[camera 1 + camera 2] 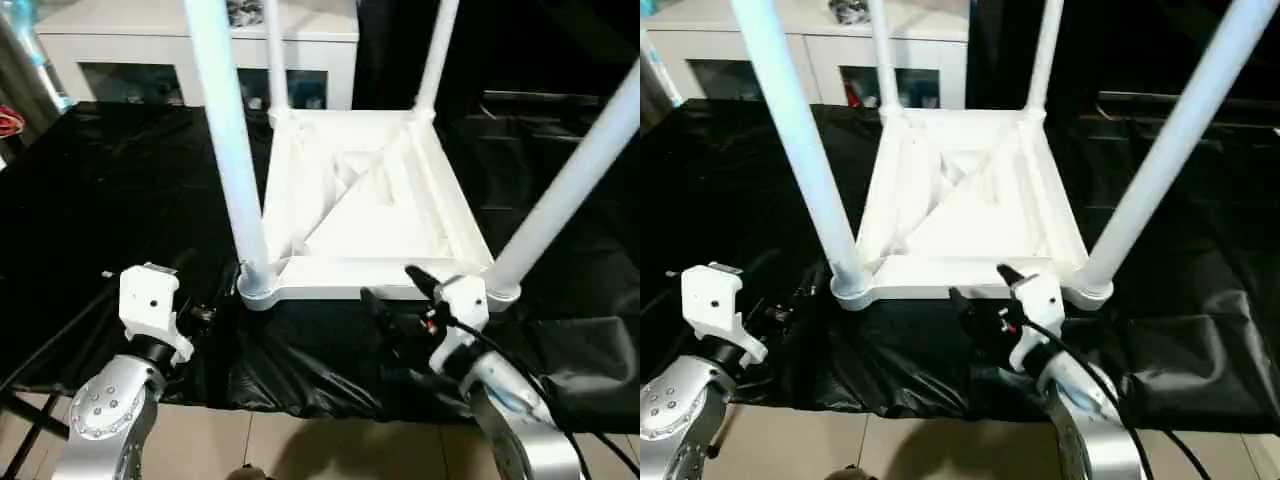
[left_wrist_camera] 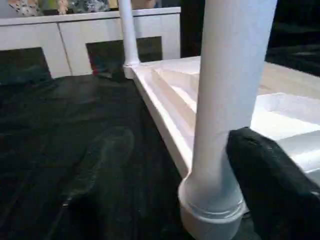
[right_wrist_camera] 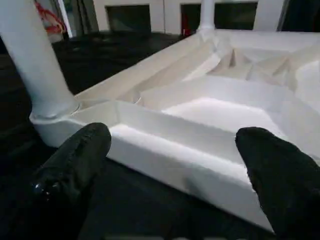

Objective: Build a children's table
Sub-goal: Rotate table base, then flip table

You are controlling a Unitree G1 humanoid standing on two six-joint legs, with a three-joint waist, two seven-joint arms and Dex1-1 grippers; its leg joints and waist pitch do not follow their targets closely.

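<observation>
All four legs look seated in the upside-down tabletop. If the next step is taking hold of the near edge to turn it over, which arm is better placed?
Probably the right. The right gripper is open, facing the tabletop's near rim with nothing between its fingers. The left gripper sits off beside the near-left leg, outside the corner.

The tabletop (image 1: 360, 200) lay upside down on the black sheet (image 1: 120, 200), a leg (image 1: 228, 150) standing at each corner, the cabinet (image 1: 200, 50) behind it.

Overhead light is washing out the white tabletop (image 1: 365, 200) and legs (image 1: 228, 150), which are carrying a bluish tint. The black cloth (image 1: 120, 190) is swallowing detail and showing faint sheen. Near fingers (image 3: 75, 165) are appearing blurred in wrist views.
</observation>
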